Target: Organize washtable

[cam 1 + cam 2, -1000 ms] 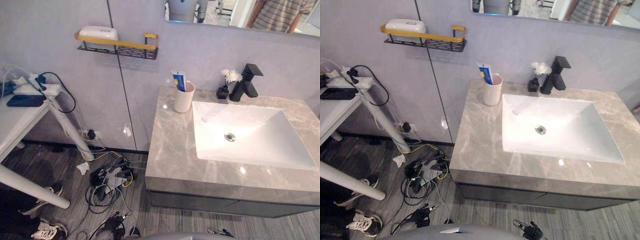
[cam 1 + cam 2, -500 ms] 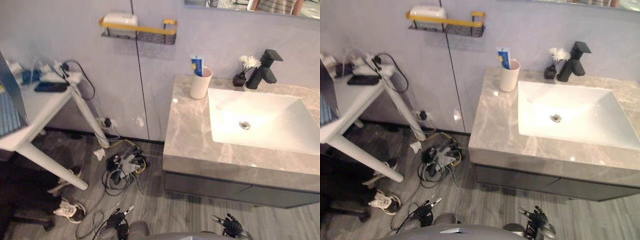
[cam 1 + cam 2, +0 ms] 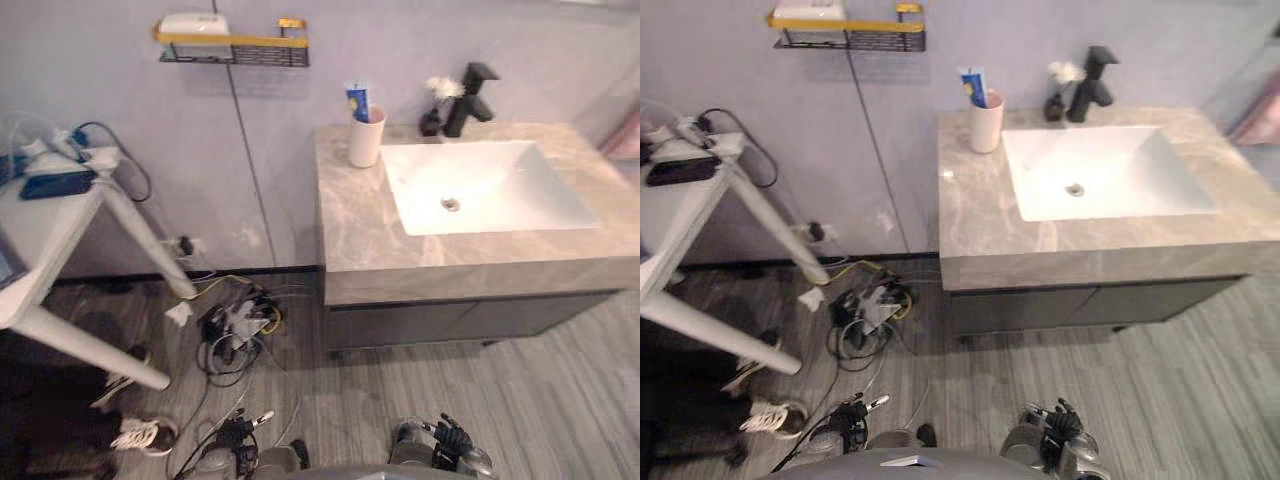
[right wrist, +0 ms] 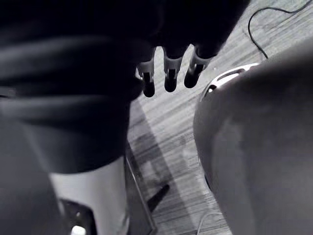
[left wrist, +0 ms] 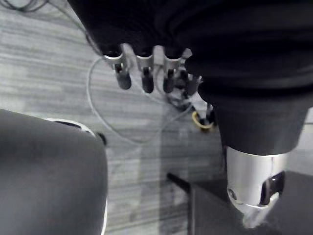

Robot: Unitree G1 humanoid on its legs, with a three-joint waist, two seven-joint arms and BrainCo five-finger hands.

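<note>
The washtable has a grey marble top (image 3: 350, 220) with a white sink (image 3: 480, 185) set into it. At the top's back left stands a cream cup (image 3: 365, 135) holding a blue and white toothpaste tube (image 3: 358, 102). A black faucet (image 3: 470, 95) and a small dark vase of white flowers (image 3: 435, 110) stand behind the sink. My left hand (image 3: 235, 438) and right hand (image 3: 450, 440) hang low over the floor, far in front of the washtable. Its own wrist view shows each hand's fingers (image 5: 142, 73) (image 4: 168, 73) straight and relaxed, with nothing in them.
A black and yellow wall shelf (image 3: 235, 45) carries a white soap box (image 3: 193, 24). A white side table (image 3: 50, 220) at the left holds a dark device (image 3: 55, 183) and plugs. Tangled cables (image 3: 235, 325) and shoes (image 3: 140, 435) lie on the floor. Something pink (image 3: 625, 140) shows at the right edge.
The whole picture has shifted: the camera has moved back, so the washtable looks smaller and more floor shows. Both hands show a little more at the bottom.
</note>
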